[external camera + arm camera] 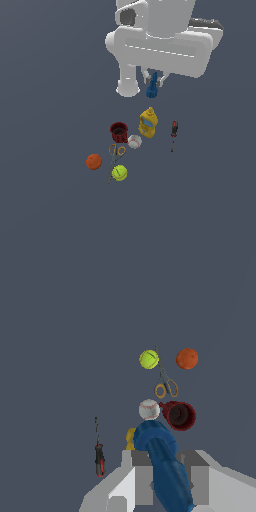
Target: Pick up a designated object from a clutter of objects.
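The designated object [152, 87], a small bright blue elongated item with a wider knobby end, hangs above the clutter, held between the fingers of my gripper [154, 79], which is shut on it. In the wrist view the blue item [162, 461] fills the gap between the grey fingers [139, 476], knobby end pointing away, with my gripper [166, 475] closed around it. Below it lies the clutter: the yellow bottle [148, 122], mostly hidden in the wrist view, the dark red cup [119, 132] and the white baseball [134, 141].
Scissors [116, 153], an orange ball [93, 161] and a green tennis ball [119, 173] lie toward the exterior view's left and front. The red-and-black screwdriver [173, 133] lies apart on the exterior view's right. The arm's white body [160, 40] hangs above.
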### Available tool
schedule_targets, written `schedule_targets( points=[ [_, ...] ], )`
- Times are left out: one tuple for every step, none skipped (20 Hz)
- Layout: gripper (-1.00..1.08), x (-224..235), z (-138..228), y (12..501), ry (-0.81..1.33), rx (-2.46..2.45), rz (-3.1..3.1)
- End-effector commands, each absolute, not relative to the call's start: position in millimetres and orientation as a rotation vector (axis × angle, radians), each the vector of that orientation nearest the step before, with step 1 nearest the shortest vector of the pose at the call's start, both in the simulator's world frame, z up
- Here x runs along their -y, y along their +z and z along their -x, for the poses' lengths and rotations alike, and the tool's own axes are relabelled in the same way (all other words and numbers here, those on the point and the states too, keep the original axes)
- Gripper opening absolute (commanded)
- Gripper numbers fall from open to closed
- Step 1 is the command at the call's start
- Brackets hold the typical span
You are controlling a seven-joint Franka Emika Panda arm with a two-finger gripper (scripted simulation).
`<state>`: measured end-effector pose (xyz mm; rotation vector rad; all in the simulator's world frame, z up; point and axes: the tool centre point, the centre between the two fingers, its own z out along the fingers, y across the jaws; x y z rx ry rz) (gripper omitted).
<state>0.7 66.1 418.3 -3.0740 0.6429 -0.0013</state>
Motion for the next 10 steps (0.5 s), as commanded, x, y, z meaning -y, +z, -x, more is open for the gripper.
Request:
schedule_targets(
  points=[
    [-1.0, -64, -3, 430, 0.0, -0.643, 3.075],
    [-1.0, -63, -4, 433, 0.0, -0.643, 3.075],
    [-1.0, -63, -4, 436, 0.0, -0.643, 3.075],
    [-1.0, -62, -5, 439, 0.0, -0.643, 3.075],
    [-1.0, -62, -6, 441, 0.0, -0.643, 3.075],
    [-1.0, -61, -6, 443, 0.0, -0.643, 3.075],
    [-1.0, -61, -6, 444, 0.0, -0.643, 3.075],
    [-1.0, -61, -7, 445, 0.0, -0.643, 3.075],
    [-1.0, -61, -7, 446, 0.0, -0.643, 3.075],
    [-1.0, -61, -7, 446, 0.0, -0.643, 3.075]
  ],
)
